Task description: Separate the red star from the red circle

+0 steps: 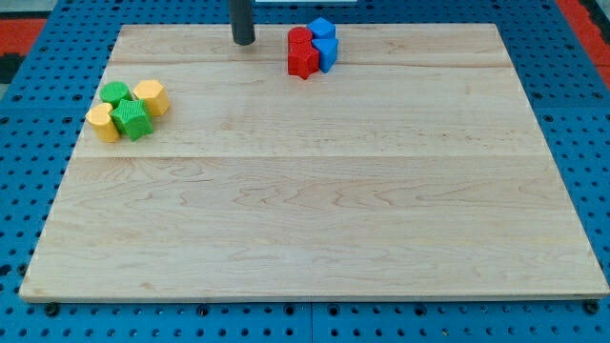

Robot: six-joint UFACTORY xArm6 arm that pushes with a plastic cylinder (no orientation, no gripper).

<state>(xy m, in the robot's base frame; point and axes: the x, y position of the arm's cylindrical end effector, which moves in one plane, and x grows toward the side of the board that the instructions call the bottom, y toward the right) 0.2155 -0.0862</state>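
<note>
Wooden desk (315, 229) with red circle (300, 39) and red star (304, 62) touching in a cluster with two blue blocks (325, 43) near the view's top. No pincer here: only my tip (244, 41), just left of the cluster, not touching. Approach step, apparently; next, a wedge between the reds.

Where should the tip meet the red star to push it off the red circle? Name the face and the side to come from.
No hold is possible, only a push. The red star sits at the view's bottom of the red circle, touching it, with blue blocks on its right. My tip stands to their left. Probably best: enter the seam from the left and push the star's upper-left face toward the view's bottom.
</note>
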